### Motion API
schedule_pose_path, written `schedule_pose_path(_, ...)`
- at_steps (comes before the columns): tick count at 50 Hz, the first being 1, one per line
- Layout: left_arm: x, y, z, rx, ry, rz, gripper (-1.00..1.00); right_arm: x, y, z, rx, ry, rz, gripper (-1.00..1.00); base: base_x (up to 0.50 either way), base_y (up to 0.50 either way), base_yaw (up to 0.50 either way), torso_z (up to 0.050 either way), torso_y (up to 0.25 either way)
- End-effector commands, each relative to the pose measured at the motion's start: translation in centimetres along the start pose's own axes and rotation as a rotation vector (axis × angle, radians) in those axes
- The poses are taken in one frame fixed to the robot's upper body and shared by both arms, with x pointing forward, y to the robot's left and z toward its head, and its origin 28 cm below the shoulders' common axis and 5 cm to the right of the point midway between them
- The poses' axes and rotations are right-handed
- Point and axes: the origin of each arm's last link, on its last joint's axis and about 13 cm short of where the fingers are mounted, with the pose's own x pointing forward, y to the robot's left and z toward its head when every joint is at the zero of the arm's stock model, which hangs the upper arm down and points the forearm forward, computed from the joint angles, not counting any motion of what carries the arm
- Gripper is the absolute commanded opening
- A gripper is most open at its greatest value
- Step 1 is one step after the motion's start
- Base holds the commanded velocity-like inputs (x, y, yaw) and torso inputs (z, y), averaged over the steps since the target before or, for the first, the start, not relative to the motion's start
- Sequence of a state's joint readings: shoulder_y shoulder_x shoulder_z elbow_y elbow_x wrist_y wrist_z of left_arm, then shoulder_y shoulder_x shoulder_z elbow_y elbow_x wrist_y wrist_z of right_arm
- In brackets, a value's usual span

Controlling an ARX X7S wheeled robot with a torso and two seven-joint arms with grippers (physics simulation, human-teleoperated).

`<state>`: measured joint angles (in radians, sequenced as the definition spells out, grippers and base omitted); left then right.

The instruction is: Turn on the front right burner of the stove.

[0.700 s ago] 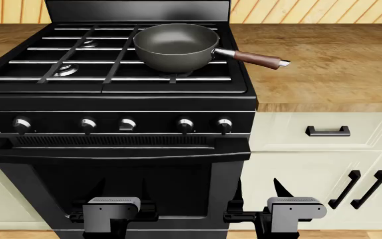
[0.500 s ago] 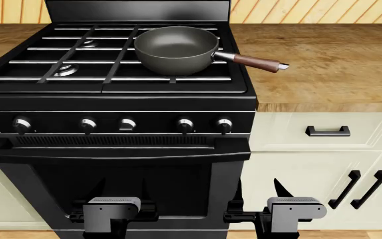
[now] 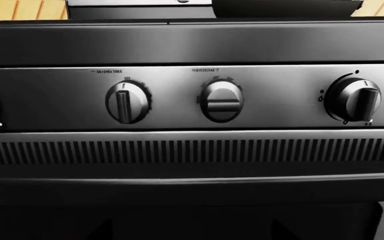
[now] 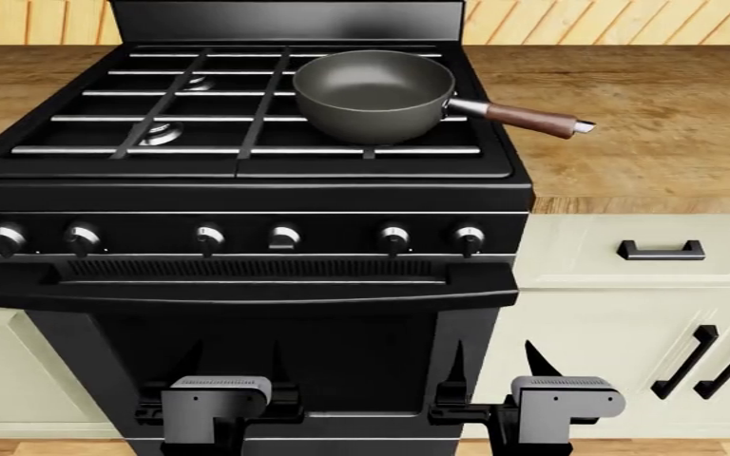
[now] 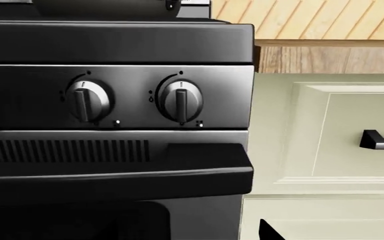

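Observation:
The glossy black stove [image 4: 251, 180] fills the head view, with six silver-faced knobs in a row on its front panel. The rightmost knob [image 4: 470, 237] also shows in the right wrist view [image 5: 180, 101], its bar upright. A dark saucepan [image 4: 372, 90] with a brown handle sits on the grate over the right burners. My left gripper [image 4: 232, 366] and right gripper [image 4: 493, 366] are both open and empty. They hang low in front of the oven door, well below the knobs and touching nothing. One dark fingertip [image 5: 267, 232] shows in the right wrist view.
The wide oven-door handle [image 4: 244, 285] juts out below the knobs. Cream cabinets with a black drawer pull [image 4: 661, 251] and two door pulls [image 4: 688, 361] stand to the right. A wooden counter [image 4: 644, 142] flanks the stove. The left wrist view shows three middle knobs [image 3: 222, 101].
The stove, pan and cabinets have shifted right in the head view, so the view has moved left. The grippers keep their place in the picture, open.

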<state>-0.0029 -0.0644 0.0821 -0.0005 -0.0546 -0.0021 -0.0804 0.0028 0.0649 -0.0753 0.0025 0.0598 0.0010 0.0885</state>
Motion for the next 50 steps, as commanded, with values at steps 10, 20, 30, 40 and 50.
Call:
schedule_pose_path(10, -0.06, 0.06, -0.04, 0.006, 0.003, -0.001, 1.0, -0.02, 0.06, -0.01, 0.005, -0.002, 0.001, 1.0, 0.0, 0.44, 0.0, 0.0, 0.0)
schedule_pose_path(20, -0.09, 0.05, -0.08, 0.016, 0.006, 0.002, 1.0, -0.01, 0.06, -0.01, 0.009, -0.004, -0.001, 1.0, 0.0, 0.01, 0.0, 0.0, 0.0)
schedule_pose_path(30, -0.08, 0.04, -0.08, 0.019, 0.006, 0.003, 1.0, 0.02, 0.05, 0.02, 0.01, -0.006, -0.001, 1.0, 0.0, 0.0, 0.0, -0.05, 0.0)
schedule_pose_path(40, -0.07, 0.0, -0.06, 0.021, 0.007, 0.002, 1.0, 0.02, 0.05, 0.03, 0.011, -0.007, -0.001, 1.0, 0.0, 0.0, 0.0, -0.05, 0.0)
schedule_pose_path(50, -0.09, -0.01, -0.06, 0.022, 0.006, 0.003, 1.0, -0.02, 0.05, 0.04, 0.011, -0.009, -0.001, 1.0, 0.0, 0.0, 0.0, -0.05, 0.0)
